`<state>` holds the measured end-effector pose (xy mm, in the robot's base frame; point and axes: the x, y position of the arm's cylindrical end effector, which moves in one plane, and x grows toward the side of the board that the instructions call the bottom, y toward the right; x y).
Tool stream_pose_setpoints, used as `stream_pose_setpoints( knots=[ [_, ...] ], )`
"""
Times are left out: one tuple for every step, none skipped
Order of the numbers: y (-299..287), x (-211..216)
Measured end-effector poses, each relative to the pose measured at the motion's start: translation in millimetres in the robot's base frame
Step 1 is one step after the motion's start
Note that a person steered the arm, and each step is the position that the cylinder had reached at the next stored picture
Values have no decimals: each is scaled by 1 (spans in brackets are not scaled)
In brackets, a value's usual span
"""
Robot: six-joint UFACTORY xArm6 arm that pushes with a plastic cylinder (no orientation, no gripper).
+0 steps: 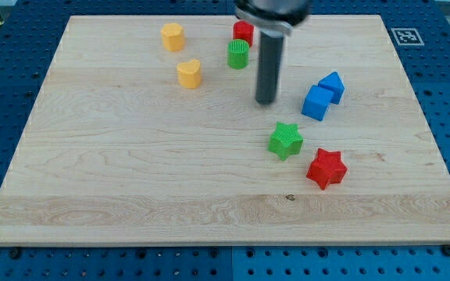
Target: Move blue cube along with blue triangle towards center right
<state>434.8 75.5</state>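
The blue cube (316, 102) lies on the wooden board (131, 172) right of the middle. The blue triangle (333, 85) touches it just up and to the right. My tip (266, 101) rests on the board a short way to the left of the blue cube, with a gap between them. The rod rises from the tip toward the view's top.
A green star (286, 140) and a red star (326, 168) lie below the tip and the blue blocks. A green cylinder (238, 55) and a red block (244, 33) sit up and left of the rod. Two yellow blocks (172, 36) (189, 73) lie at the upper left.
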Motion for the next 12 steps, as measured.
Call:
stream_pose_setpoints(
  knots=[
    [9, 20],
    [15, 33],
    [32, 68],
    [32, 60],
    [32, 18],
    [32, -34],
    [40, -56],
    [53, -56],
    [51, -31],
    [47, -16],
    [47, -11],
    [58, 0]
  ],
)
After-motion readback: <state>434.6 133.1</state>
